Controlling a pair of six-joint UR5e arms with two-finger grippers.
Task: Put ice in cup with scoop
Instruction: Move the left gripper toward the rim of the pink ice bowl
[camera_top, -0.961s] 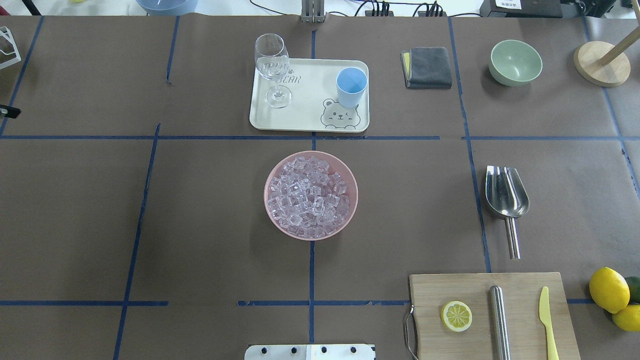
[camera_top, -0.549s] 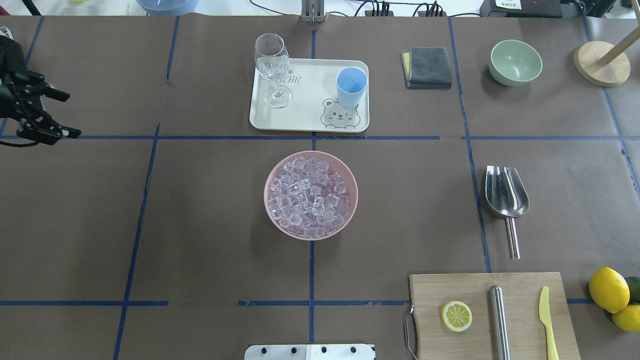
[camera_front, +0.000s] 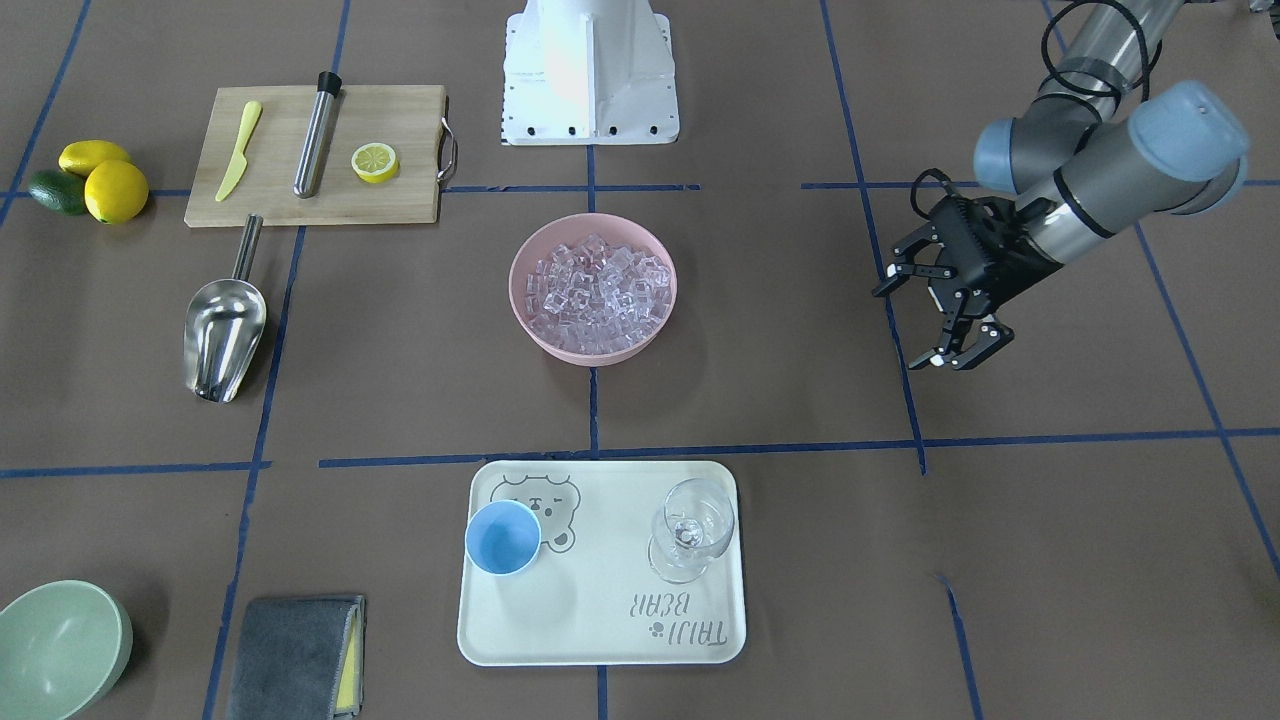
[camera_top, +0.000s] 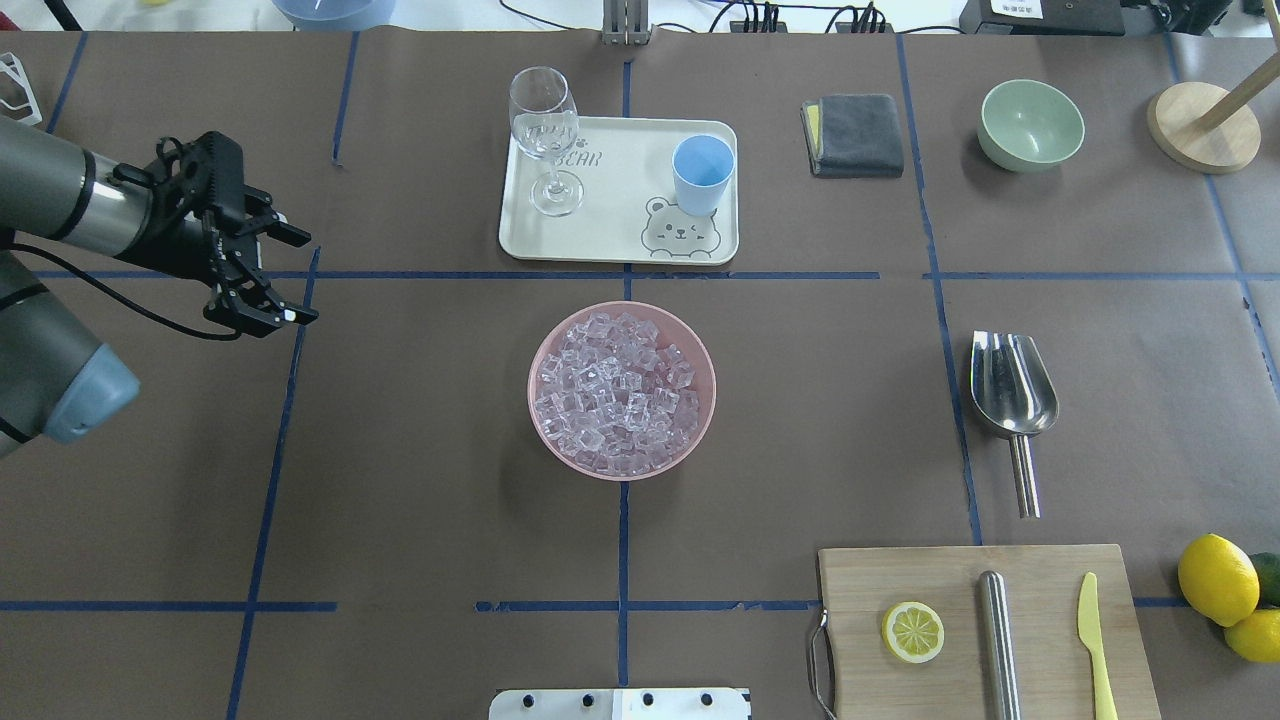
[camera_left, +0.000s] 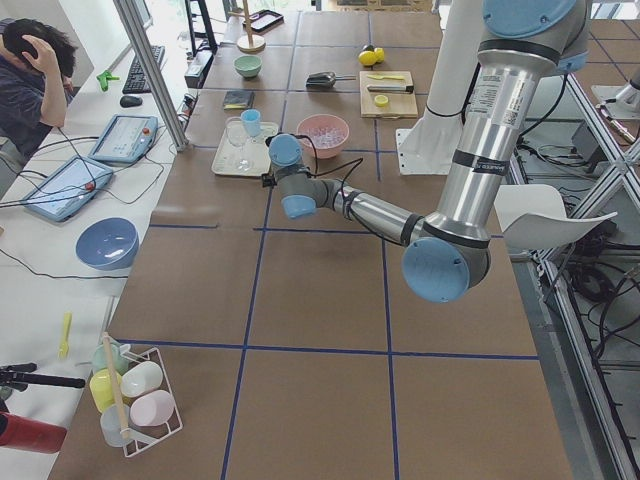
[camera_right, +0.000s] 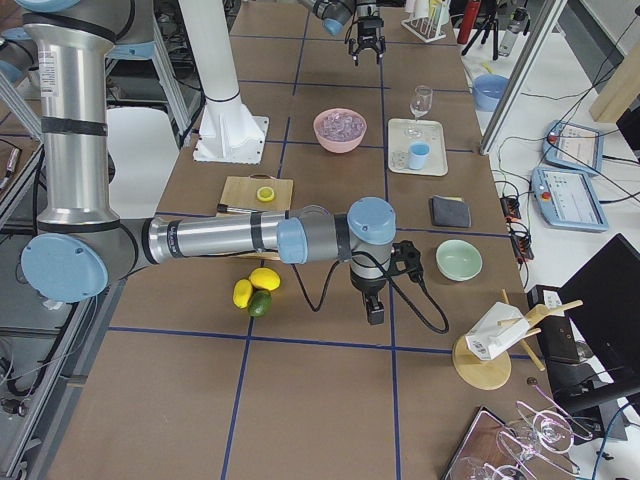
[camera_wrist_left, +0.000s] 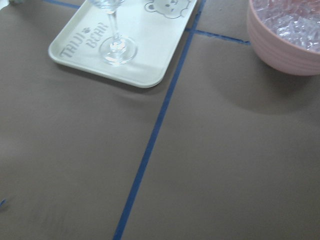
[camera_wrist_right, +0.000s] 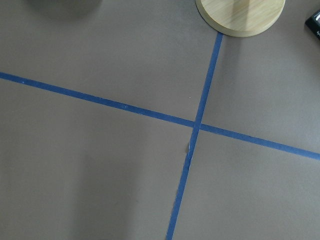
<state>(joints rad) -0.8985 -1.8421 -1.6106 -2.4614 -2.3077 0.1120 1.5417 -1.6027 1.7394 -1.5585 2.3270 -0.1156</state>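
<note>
The ice (camera_top: 620, 392) fills a pink bowl (camera_top: 540, 400) at the table's middle. The light-blue cup (camera_top: 703, 172) stands upright on a cream tray (camera_top: 620, 240), beyond the bowl. The steel scoop (camera_top: 1012, 385) lies flat to the bowl's right, handle toward the robot. My left gripper (camera_top: 300, 277) is open and empty, above the table well left of the bowl; it also shows in the front view (camera_front: 915, 328). My right gripper (camera_right: 375, 312) shows in the right side view, beside the lemons; I cannot tell if it is open or shut.
A wine glass (camera_top: 545, 130) stands on the tray's left. A cutting board (camera_top: 950, 680) holds a lemon slice (camera_top: 913, 632), a steel cylinder (camera_top: 998, 640) and a yellow knife (camera_top: 1095, 640). Lemons (camera_top: 1218, 580), a green bowl (camera_top: 1032, 125), a grey cloth (camera_top: 855, 135) and a wooden stand (camera_top: 1203, 128) sit at the right.
My left arm has come in from the left edge and moved right toward the table's middle, gripper open. The ice, cup and scoop have not moved.
</note>
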